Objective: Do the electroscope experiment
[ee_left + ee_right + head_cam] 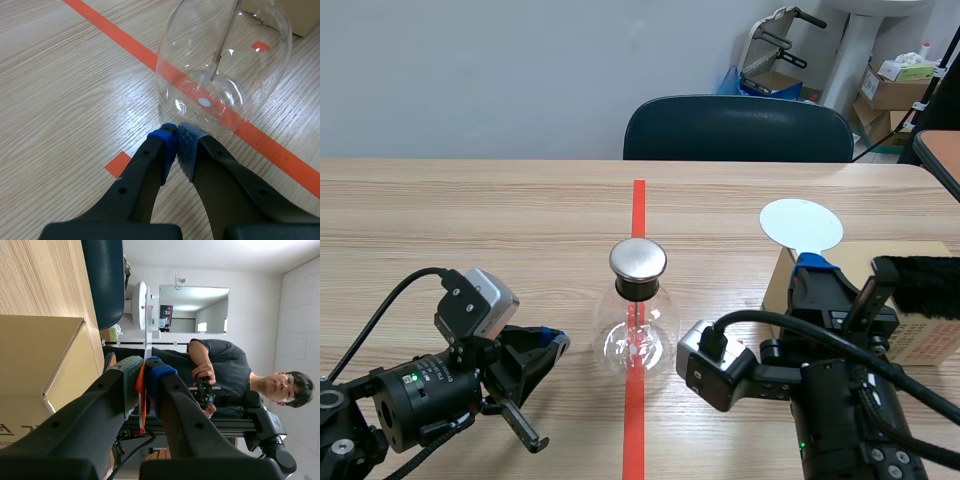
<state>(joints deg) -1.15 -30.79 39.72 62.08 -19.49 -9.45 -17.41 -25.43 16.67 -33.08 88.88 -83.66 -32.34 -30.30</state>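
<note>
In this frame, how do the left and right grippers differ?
The left gripper has its jaws shut on nothing, tips just short of the glass flask; the right gripper is shut on a pale round disc. The left gripper lies low over the table; the right gripper is raised beside the cardboard box. Both have their jaws closed.

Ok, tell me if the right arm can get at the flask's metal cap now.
Probably yes: the metal cap tops the flask uncovered, nothing stands between it and the right gripper, though that gripper is shut on the white disc.
</note>
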